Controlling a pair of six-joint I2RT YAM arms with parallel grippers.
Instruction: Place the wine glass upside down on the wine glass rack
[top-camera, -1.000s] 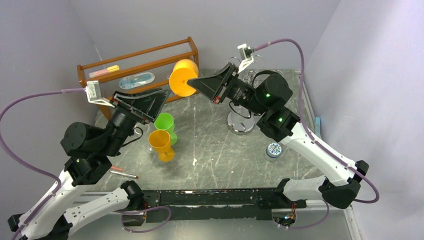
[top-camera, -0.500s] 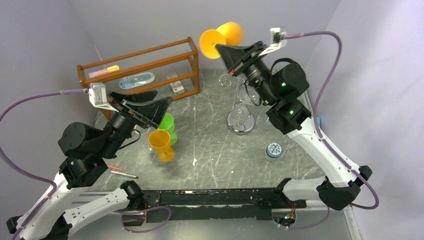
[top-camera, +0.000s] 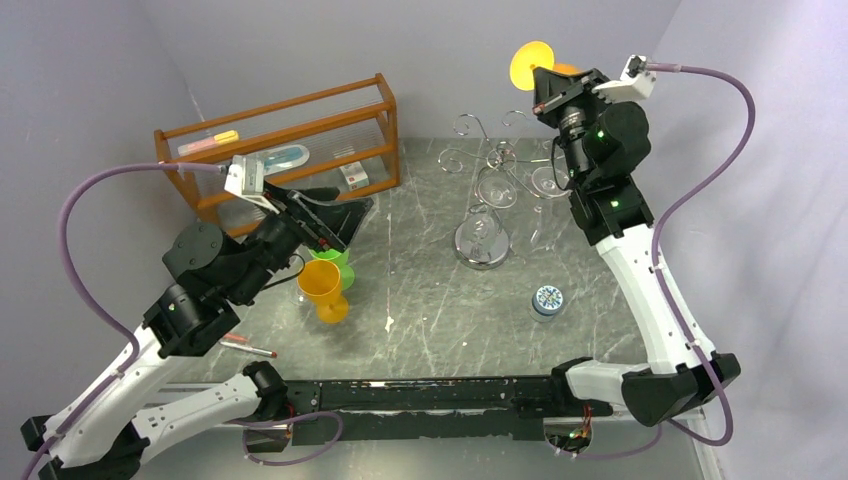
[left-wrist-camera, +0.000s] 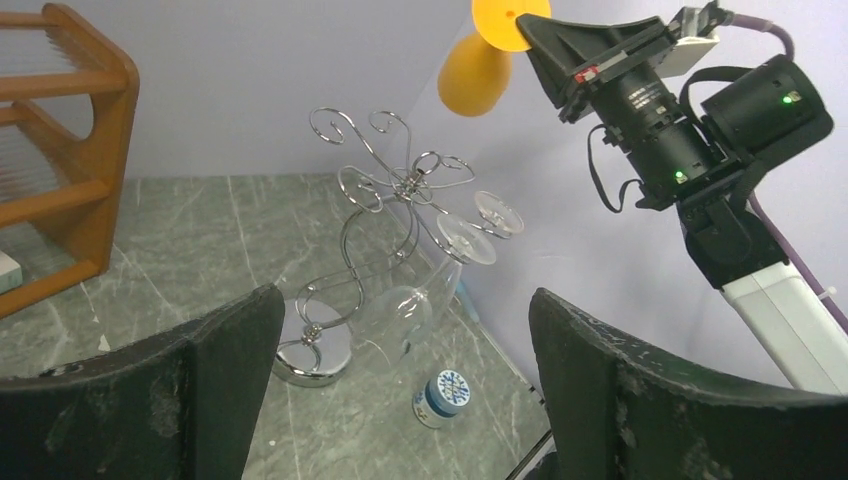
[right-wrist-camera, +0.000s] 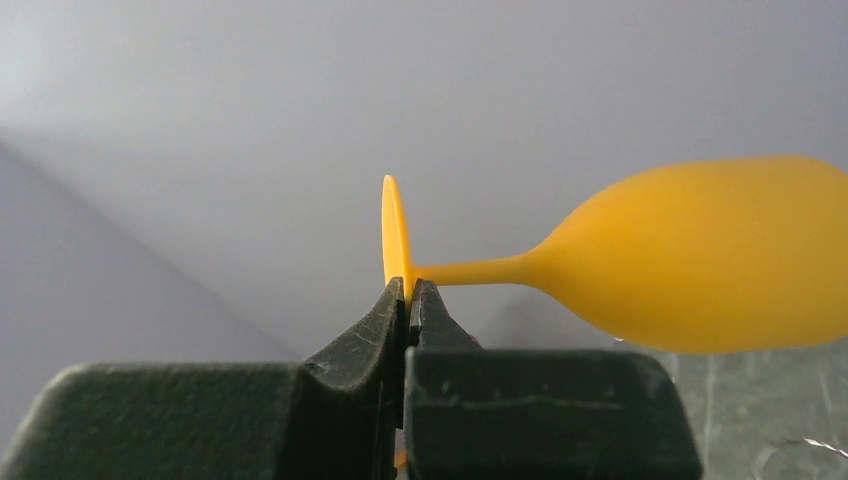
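right wrist: right gripper (right-wrist-camera: 408, 292) clamps wine glass (right-wrist-camera: 720, 255) foot; left wrist: left gripper (left-wrist-camera: 405, 300) spread.

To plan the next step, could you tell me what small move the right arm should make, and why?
Probably lower it toward an empty scroll arm of the wine glass rack: the right pincer grips the orange wine glass by its foot, bowl tilted downward, higher than the rack.

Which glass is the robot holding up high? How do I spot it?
Find the silver wire rack at the back of the table, then look above it to the right arm's pincer. It pinches the round foot of an orange wine glass lying sideways in the air; the other orange glass stands on the table.
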